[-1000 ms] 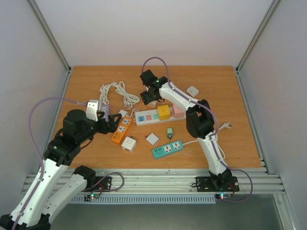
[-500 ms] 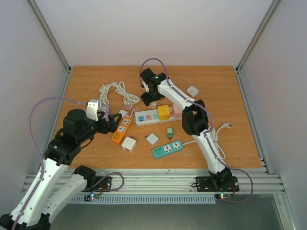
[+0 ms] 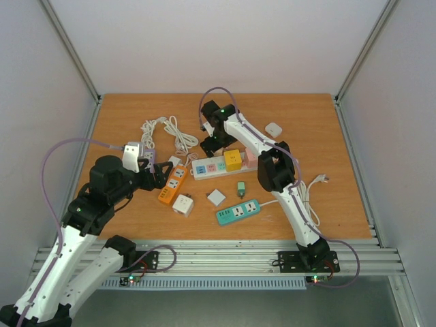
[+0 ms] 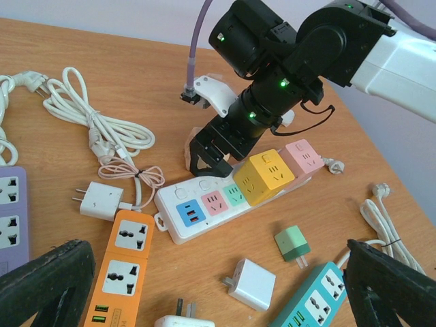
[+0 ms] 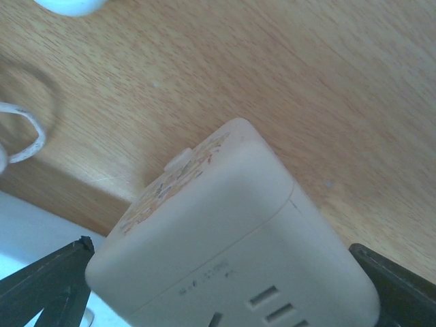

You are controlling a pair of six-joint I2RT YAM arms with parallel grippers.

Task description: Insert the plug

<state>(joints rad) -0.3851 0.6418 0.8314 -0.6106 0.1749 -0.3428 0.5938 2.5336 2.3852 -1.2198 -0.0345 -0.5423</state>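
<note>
Insertion looks not yet done: the beige cube plug (image 5: 225,204) sits on the table (image 3: 327,136) just beyond the white strip (image 4: 204,208), toward the far edge, between the released, wide-spread jaws of the right pincer (image 5: 218,246), and the left pincer (image 4: 219,248) hangs released too.

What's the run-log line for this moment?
left tool: open, by orange strip | right tool: open, straddling beige cube adapter behind white strip | adapter: on table, not plugged in

Strips (image 3: 218,165) crowd centre (cords (image 3: 174,133) left), right open
</note>
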